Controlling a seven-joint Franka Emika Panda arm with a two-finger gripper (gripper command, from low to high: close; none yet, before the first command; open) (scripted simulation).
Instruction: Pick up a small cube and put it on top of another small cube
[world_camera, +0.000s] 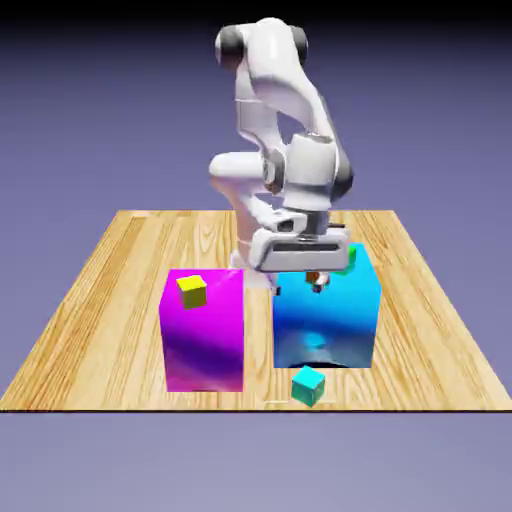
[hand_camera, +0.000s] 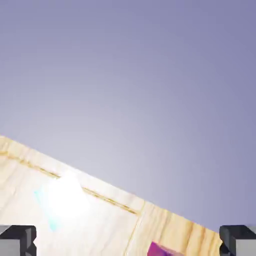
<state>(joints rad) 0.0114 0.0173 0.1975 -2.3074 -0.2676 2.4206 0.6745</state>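
The small teal cube (world_camera: 308, 386) lies on the table near its front edge, just in front of the big blue block (world_camera: 326, 315). A tiny green cube (world_camera: 348, 258) peeks out on the blue block's rear top, partly hidden by the hand. My gripper (world_camera: 306, 280) hovers over the blue block's top, behind and above the teal cube. In the hand view the gripper (hand_camera: 128, 242) is open, its fingertips (hand_camera: 18, 240) far apart at the bottom corners with nothing between them. There, a pale teal glare patch (hand_camera: 55, 202) shows on the wood; I cannot tell what it is.
A big magenta block (world_camera: 204, 335) stands to the exterior view's left of the blue block, with a tiny yellow cube (world_camera: 192, 290) on top. Its corner (hand_camera: 162, 249) shows at the hand view's bottom. The wooden table (world_camera: 110, 290) ends just in front of the teal cube.
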